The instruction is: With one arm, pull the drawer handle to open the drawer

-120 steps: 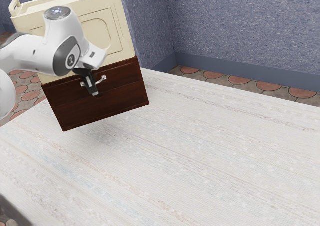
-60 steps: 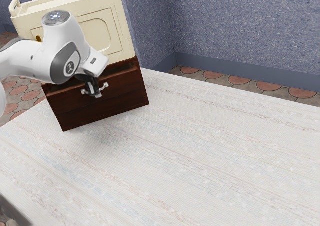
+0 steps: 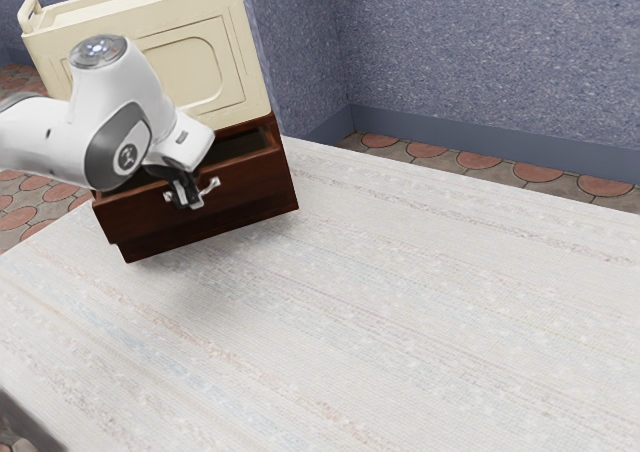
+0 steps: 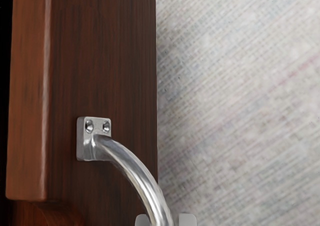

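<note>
Clasping the handle, gripper below front edge of gaping drawer

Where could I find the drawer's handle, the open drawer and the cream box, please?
Handle (image 4: 134, 170): wrist view, curved metal bar.
Drawer (image 3: 250, 186): exterior view, front panel.
Cream box (image 3: 190, 68): exterior view, side panel.

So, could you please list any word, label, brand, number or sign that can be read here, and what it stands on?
No text can be read.
Pale mark on the arm's dark round cap: too small to read.
Small dark mark on its white wrist: too small to read.
</note>
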